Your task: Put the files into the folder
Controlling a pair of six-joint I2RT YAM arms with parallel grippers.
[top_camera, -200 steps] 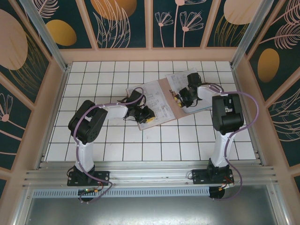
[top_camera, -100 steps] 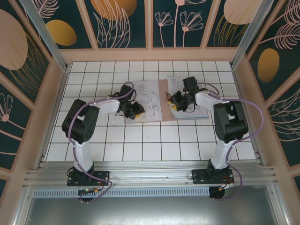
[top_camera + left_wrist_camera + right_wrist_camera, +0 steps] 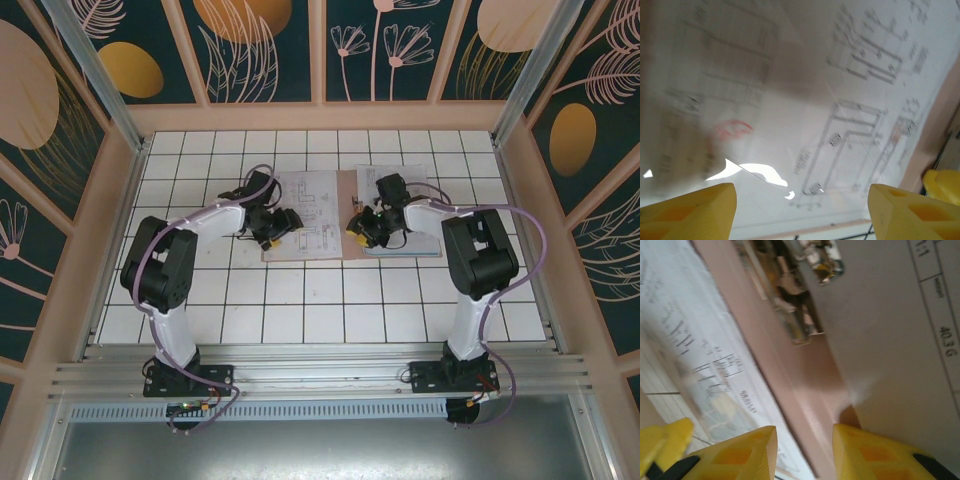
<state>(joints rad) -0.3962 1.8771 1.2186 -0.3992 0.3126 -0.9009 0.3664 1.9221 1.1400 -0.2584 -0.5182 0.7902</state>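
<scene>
With left gripper (image 3: 800, 200) spread wide and right gripper (image 3: 805, 445) a little apart, slide white printed paper sheets (image 3: 310, 210) flat into thin pinkish-brown card folder (image 3: 800, 385).

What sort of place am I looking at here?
Probably a robot test cell, not an office: a white gridded table boxed in by aluminium posts and leaf-print wall panels, with a left arm and right arm bolted to a rail.

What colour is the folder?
The folder is plain pinkish-brown, clearest in the right wrist view.
</scene>
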